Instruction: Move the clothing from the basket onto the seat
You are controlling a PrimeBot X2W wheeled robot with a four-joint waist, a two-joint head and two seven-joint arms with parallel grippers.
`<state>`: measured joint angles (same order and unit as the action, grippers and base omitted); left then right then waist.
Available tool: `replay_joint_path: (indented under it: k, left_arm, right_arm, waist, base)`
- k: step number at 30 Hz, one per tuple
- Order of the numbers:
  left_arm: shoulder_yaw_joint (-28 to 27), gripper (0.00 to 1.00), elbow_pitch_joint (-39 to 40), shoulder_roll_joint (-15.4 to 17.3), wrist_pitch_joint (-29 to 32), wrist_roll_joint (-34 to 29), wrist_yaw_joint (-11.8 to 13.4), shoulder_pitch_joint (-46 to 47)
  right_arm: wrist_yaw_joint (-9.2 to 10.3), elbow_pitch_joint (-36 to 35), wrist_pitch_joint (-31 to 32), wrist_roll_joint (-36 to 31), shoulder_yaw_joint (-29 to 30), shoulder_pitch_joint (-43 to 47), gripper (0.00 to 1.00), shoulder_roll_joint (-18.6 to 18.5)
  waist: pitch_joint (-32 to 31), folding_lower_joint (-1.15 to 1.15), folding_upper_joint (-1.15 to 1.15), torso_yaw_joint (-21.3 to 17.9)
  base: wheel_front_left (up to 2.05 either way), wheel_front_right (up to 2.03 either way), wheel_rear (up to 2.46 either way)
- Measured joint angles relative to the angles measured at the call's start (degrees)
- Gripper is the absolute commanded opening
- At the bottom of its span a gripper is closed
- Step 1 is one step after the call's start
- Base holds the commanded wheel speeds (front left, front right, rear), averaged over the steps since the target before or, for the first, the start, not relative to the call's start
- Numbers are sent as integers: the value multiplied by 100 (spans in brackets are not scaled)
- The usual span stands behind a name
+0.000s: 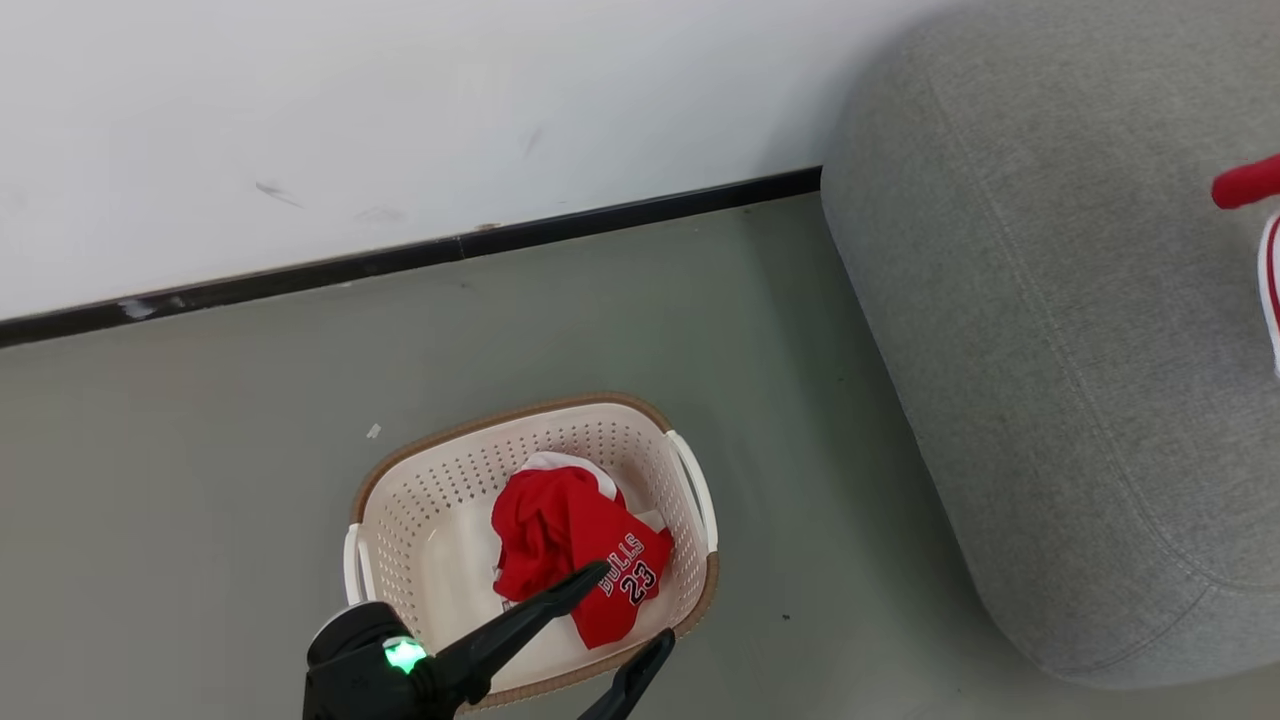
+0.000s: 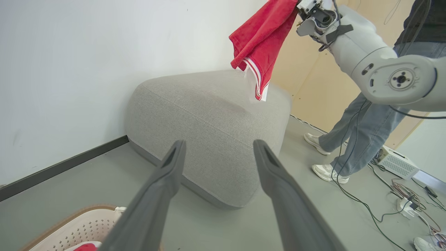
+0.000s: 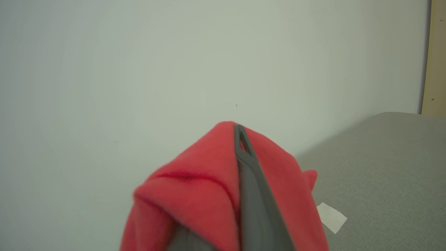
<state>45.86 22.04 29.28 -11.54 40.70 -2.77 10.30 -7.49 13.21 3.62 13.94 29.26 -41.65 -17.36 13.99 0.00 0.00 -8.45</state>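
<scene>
A red jersey (image 1: 570, 540) with white "BULLS 23" lettering lies crumpled in the cream basket (image 1: 420, 520) on the floor. My left gripper (image 1: 632, 606) hovers open over the basket's near rim, one fingertip above the jersey. In the left wrist view its fingers (image 2: 167, 181) stand wide apart with nothing between them. My right gripper (image 3: 239, 130) is shut on a plain red garment (image 3: 202, 188) with a white-striped hem (image 2: 258, 76). That garment hangs in the air above the grey seat (image 2: 209, 115). Its edge shows at the right of the head view (image 1: 1245, 185).
The seat (image 1: 1050, 350) stands right of the basket, against a white wall with a dark baseboard (image 1: 400, 258). A person's legs (image 2: 355, 132) stand beyond the seat. Cables (image 2: 400, 202) and a white box (image 2: 397, 162) lie on the floor there.
</scene>
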Motion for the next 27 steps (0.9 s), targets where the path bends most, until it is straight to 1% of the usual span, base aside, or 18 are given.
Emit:
replay_joint_path:
  k: [2,10,14,21,27]
  left_arm:
    - [-21,100,60,31,-14,0,-42,1]
    - [-127,100,287,211,-13,4,-47,2]
    - [-187,100,347,359,-12,37,-47,-8]
    - [-332,100,488,582,-5,127,-47,-23]
    - [-453,100,633,787,-5,127,-47,-25]
  right_arm:
    - [0,-26,21,-70,74,-1,0,48]
    - [0,-68,111,-104,367,-13,0,296]
    - [0,-67,159,-103,422,-12,0,338]
    - [0,-171,147,-140,491,12,0,449]
    - [0,-371,82,-292,566,201,0,643]
  waist:
    - [60,0,0,36]
    - [321,0,0,142]
    - [472,0,0,170]
    - [752,0,0,173]
    - [965,0,0,117]
  base:
    - [0,0,0]
    - [0,0,0]
    - [0,0,0]
    - [0,0,0]
    - [0,0,0]
